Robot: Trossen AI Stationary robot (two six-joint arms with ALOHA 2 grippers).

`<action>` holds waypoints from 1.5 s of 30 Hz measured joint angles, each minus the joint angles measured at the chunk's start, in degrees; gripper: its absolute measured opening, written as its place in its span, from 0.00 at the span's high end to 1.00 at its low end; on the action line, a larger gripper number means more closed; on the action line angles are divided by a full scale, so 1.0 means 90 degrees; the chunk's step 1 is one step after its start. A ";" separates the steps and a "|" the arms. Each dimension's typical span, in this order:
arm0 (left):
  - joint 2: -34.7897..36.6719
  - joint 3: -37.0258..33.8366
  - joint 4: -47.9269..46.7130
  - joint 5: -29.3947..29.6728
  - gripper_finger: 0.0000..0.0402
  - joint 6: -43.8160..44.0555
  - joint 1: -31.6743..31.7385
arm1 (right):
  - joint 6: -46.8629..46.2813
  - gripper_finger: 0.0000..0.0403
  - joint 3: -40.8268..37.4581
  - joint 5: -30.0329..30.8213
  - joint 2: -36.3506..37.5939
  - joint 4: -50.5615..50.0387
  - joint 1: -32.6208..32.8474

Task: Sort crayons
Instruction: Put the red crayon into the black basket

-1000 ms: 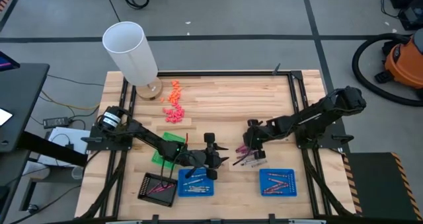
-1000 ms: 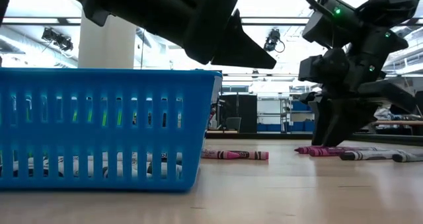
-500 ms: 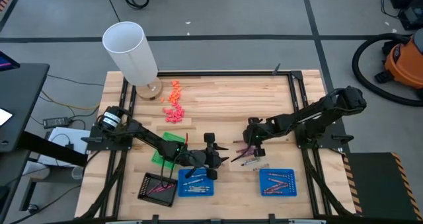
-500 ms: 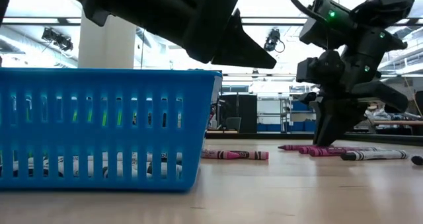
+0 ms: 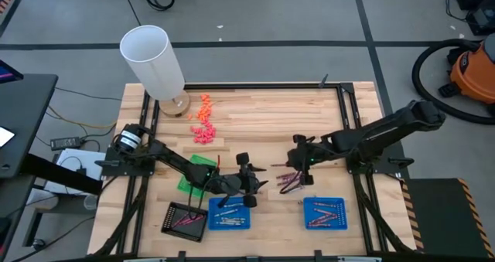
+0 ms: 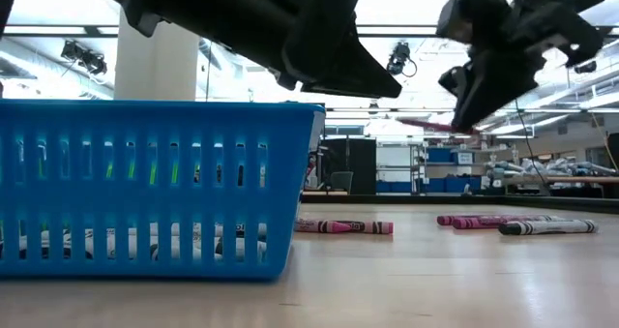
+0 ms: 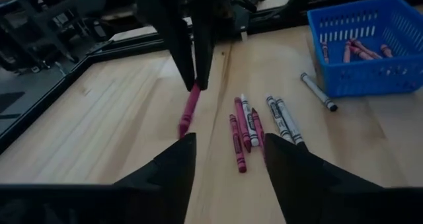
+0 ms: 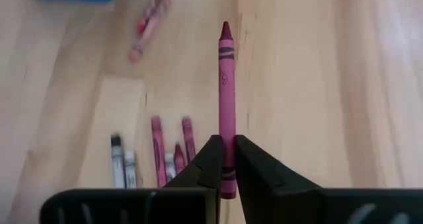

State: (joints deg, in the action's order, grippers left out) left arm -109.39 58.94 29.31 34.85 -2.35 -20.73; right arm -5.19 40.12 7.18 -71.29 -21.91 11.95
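My right gripper (image 8: 227, 159) is shut on a pink crayon (image 8: 226, 85) and hangs above the loose crayons (image 5: 292, 181) that lie flat on the wood at centre right. The left wrist view shows the same gripper (image 7: 195, 85) and crayon (image 7: 188, 113) over that pile (image 7: 254, 125). My left gripper (image 7: 228, 159) is open and stays just left of the pile, holding nothing; the high view has it at mid-table (image 5: 257, 183). One more crayon (image 6: 343, 227) lies by the blue tray (image 6: 155, 188). My right gripper pinches the pink crayon near its blunt back end (image 8: 228, 151) between the two fingers. The crayon lies crosswise to the fingers, and most of its length sticks out to one side. It is held about level and is lifted clear of the table.
Two blue trays (image 5: 230, 213) (image 5: 323, 213) and a black tray (image 5: 186, 218) stand along the near edge, each with crayons inside. A green piece (image 5: 197, 173) lies under the left arm. A white cylinder (image 5: 155, 61) and orange bits (image 5: 205, 119) are at the far left.
My right gripper has shut on a pink crayon in the pile and risen with it. The crayon now hangs clear of the table, while some of the other crayons have shifted. My left gripper has rolled slightly in place.
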 joint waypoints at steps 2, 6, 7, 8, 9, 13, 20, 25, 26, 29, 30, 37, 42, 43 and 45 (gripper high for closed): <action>0.0015 0.0000 -0.0001 -0.0003 0.49 0.0033 0.0000 | -0.0064 0.91 0.0000 0.0139 0.0060 0.0098 0.0118; 0.0047 0.0002 0.0011 -0.0009 0.40 0.0175 0.0029 | -0.0004 0.90 0.0000 0.0385 0.0055 0.0433 0.0400; 0.0047 0.0002 0.0005 -0.0019 0.38 0.0173 0.0032 | 0.0035 0.90 0.0000 0.0441 0.0041 0.0529 0.0457; 0.0047 0.0002 0.0005 -0.0019 0.37 0.0173 0.0038 | 0.0075 0.90 0.0000 0.0492 0.0035 0.0594 0.0508; 0.0047 0.0002 0.0011 -0.0022 0.36 0.0172 0.0054 | 0.0093 0.90 0.0000 0.0548 0.0033 0.0636 0.0551; 0.0047 0.0002 0.0043 -0.0217 0.35 0.0161 0.0143 | 0.0198 0.90 0.0000 0.0583 0.0034 0.0729 0.0641; 0.0049 0.0004 0.0406 -0.0337 0.37 0.0143 0.0308 | 0.0264 0.90 0.0000 0.0581 0.0034 0.0867 0.0658; 0.0049 0.0005 0.0444 -0.0679 0.42 0.0283 0.0469 | 0.0331 0.90 0.0000 0.0552 0.0034 0.1172 0.0657; 0.0049 0.0005 0.0443 -0.0715 0.44 0.0327 0.0498 | 0.0360 0.90 0.0000 0.0546 0.0034 0.1194 0.0660; 0.0049 0.0005 0.0463 -0.0840 0.52 0.0357 0.0544 | 0.0367 0.90 0.0000 0.0530 0.0034 0.1231 0.0660; 0.0049 0.0005 0.0501 -0.0840 0.55 0.0357 0.0549 | 0.0366 0.90 0.0000 0.0530 0.0034 0.1240 0.0657; 0.0049 0.0005 0.0677 -0.0858 0.73 0.0356 0.0603 | 0.0364 0.90 0.0000 0.0533 0.0034 0.1298 0.0657; 0.0049 0.0005 0.0681 -0.0866 0.85 0.0423 0.0612 | 0.0270 0.90 0.0000 0.0576 0.0034 0.1329 0.0655; 0.0049 0.0005 0.0681 -0.0868 0.88 0.0425 0.0612 | 0.0263 0.89 0.0000 0.0585 0.0034 0.1325 0.0655; 0.0049 0.0005 0.0681 -0.0869 0.92 0.0425 0.0612 | 0.0227 0.87 0.0000 0.0585 0.0034 0.1324 0.0655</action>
State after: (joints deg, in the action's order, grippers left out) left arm -108.95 58.98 35.44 27.03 1.48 -15.22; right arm -3.14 40.12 12.45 -70.98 -10.00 17.85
